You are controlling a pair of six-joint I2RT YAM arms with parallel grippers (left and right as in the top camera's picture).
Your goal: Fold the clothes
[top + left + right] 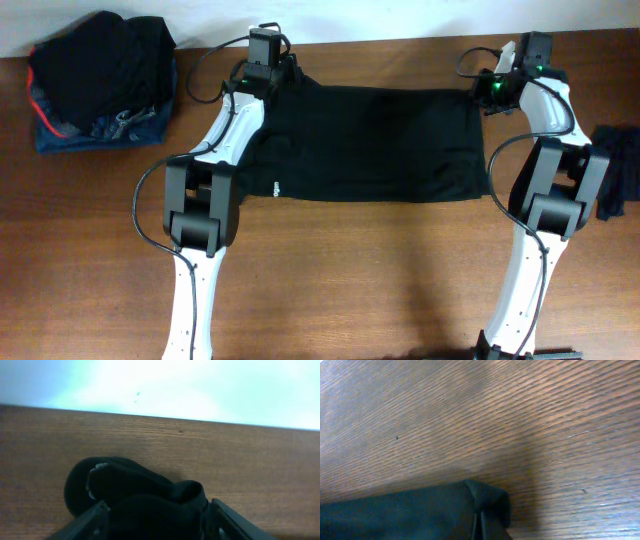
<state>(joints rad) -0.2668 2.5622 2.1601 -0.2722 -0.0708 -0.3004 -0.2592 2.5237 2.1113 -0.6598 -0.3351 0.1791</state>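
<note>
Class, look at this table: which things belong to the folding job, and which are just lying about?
Belongs to the job:
- plain black soft-fabric T-shirt, spread flat
- left gripper, fingers apart around one bunched corner
- right gripper, shut on another corner

Just lying about:
- heap of dark clothes with blue and red edges, far left
- dark cloth, far right
</note>
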